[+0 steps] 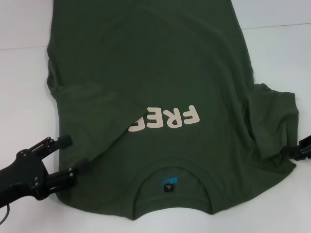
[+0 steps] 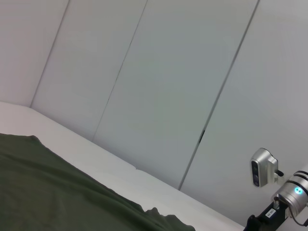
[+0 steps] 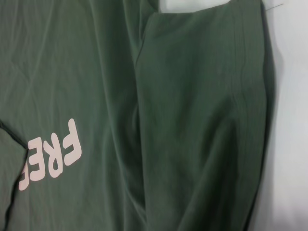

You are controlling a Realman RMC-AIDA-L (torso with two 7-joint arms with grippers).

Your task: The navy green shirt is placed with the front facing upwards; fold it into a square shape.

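table: flat matte white tabletop point(image 1: 277, 53) | wall: pale grey panelled wall point(image 2: 159, 86), thin vertical seams, directly behind the table | light: even, soft

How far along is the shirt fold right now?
Early. Done: the navy green shirt's left sleeve is folded in over the FREE print. In hand: the left gripper, jaws open, sits at that fold's edge. Left: the right sleeve near the right gripper, then squaring the body.
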